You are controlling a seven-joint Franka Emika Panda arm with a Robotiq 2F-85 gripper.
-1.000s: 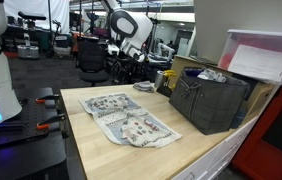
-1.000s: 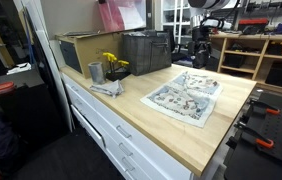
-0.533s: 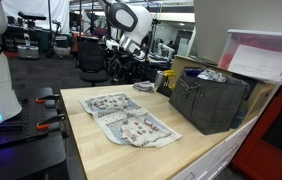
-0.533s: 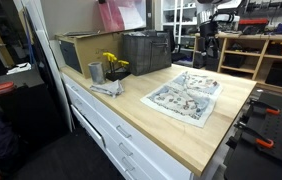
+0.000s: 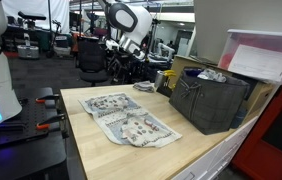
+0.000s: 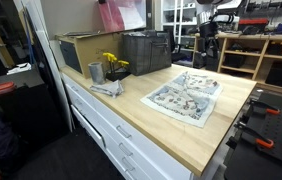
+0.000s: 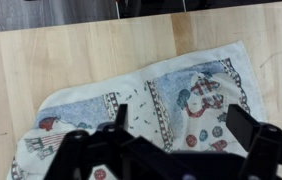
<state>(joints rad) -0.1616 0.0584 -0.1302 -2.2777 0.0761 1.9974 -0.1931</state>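
Cloth [image 5: 124,118] spread flat on countertop [image 6: 153,128], mid-surface. Crate [image 6: 146,52] stands beside it, along the back edge. Cardboard box [image 6: 79,50] next to crate; cup [image 6: 95,72] with flowers [image 6: 114,64] in front of the box, apart from cloth.

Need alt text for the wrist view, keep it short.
An open gripper hangs above a printed cloth that lies slightly rumpled on a light wooden table. Its dark fingers fill the bottom edge of the view and hold nothing.

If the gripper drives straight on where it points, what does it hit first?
Probably the cloth spread on the table: the open gripper points down at it, nothing between in the wrist view. Height unclear.
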